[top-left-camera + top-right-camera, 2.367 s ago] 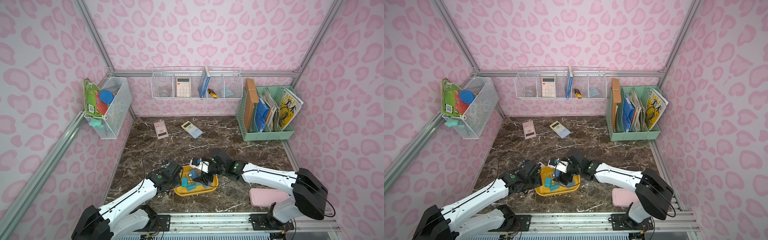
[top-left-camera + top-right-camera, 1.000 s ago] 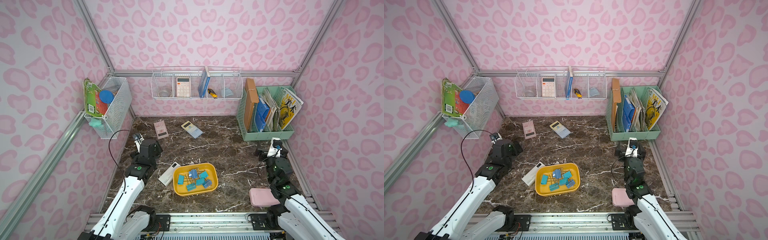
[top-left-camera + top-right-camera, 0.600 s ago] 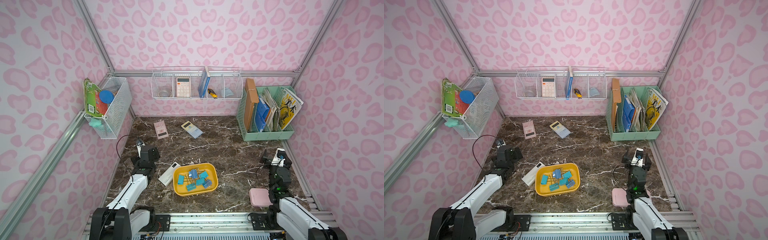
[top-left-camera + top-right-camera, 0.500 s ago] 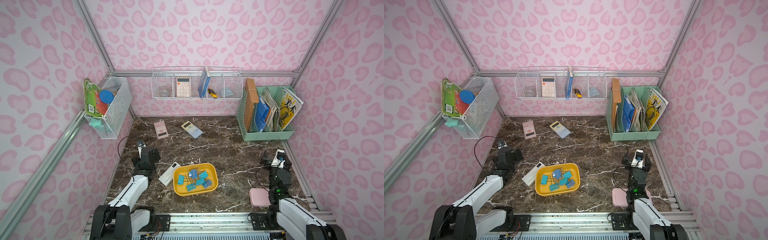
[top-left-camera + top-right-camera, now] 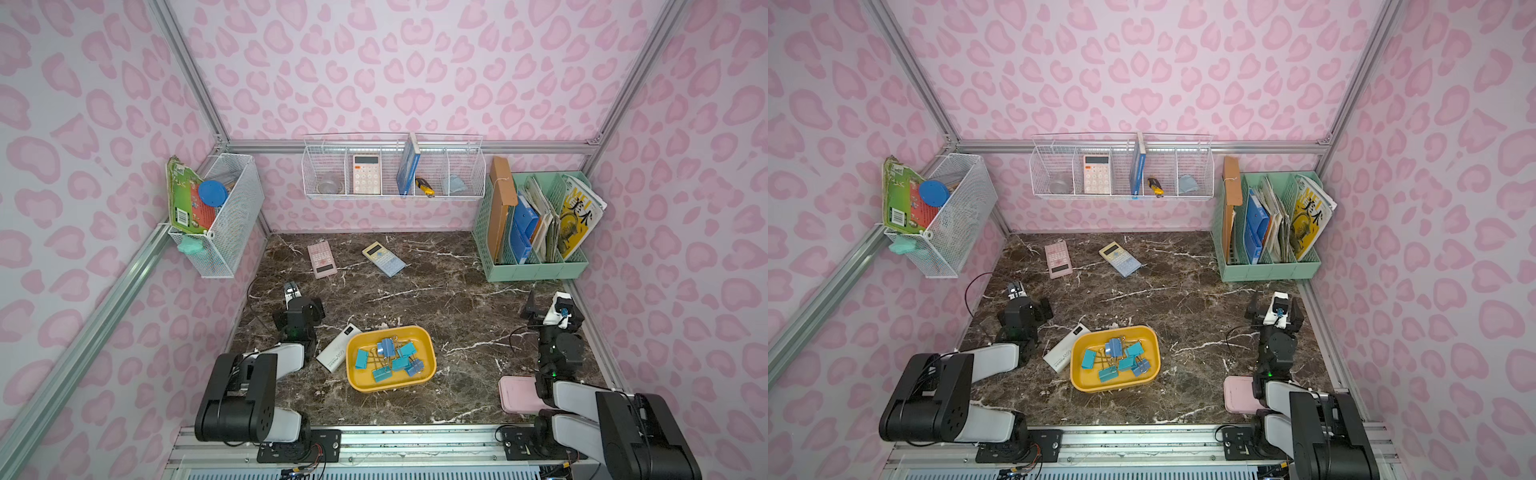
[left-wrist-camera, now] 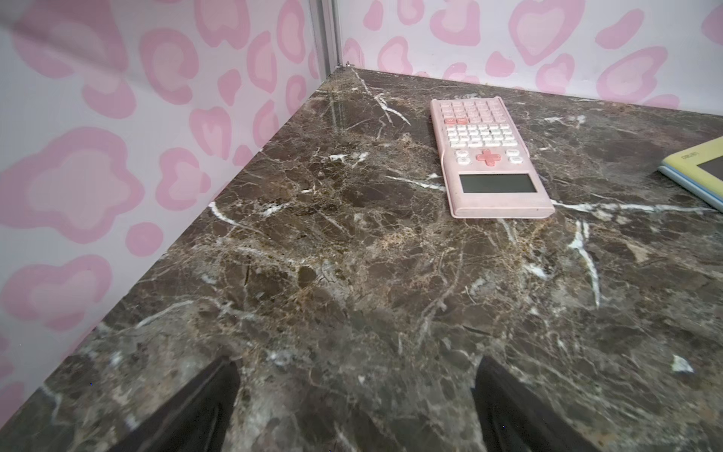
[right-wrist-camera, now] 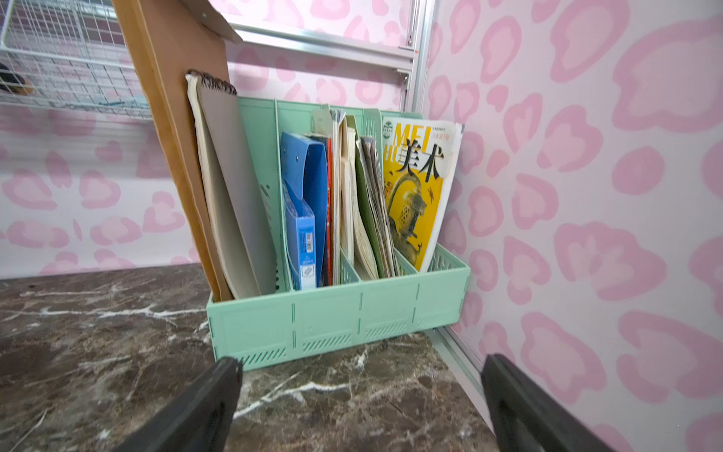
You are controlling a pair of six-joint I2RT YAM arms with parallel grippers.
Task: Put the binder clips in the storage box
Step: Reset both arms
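Note:
The yellow storage box (image 5: 429, 347) (image 5: 1153, 340) sits on the marble floor at the front middle in both top views. Several teal and blue binder clips (image 5: 388, 359) (image 5: 1115, 357) lie heaped inside it. My left gripper (image 5: 297, 301) (image 5: 1025, 301) is folded back at the left, apart from the box. In the left wrist view it (image 6: 356, 362) stands open over bare marble. My right gripper (image 5: 548, 309) (image 5: 1273, 306) is at the far right, also open and empty, and it (image 7: 362, 360) faces the mint organizer in the right wrist view.
A white power bank (image 5: 338, 348) lies against the box's left side. A flat pink box (image 5: 519, 392) is under my right arm. A pink calculator (image 6: 489, 156) and a yellow-blue calculator (image 5: 383, 258) lie at the back. The mint file organizer (image 7: 336, 321) fills the back right corner.
Both arms have pulled away from the box, out to the left and right sides, and folded back toward the front. The clips stay in the box.

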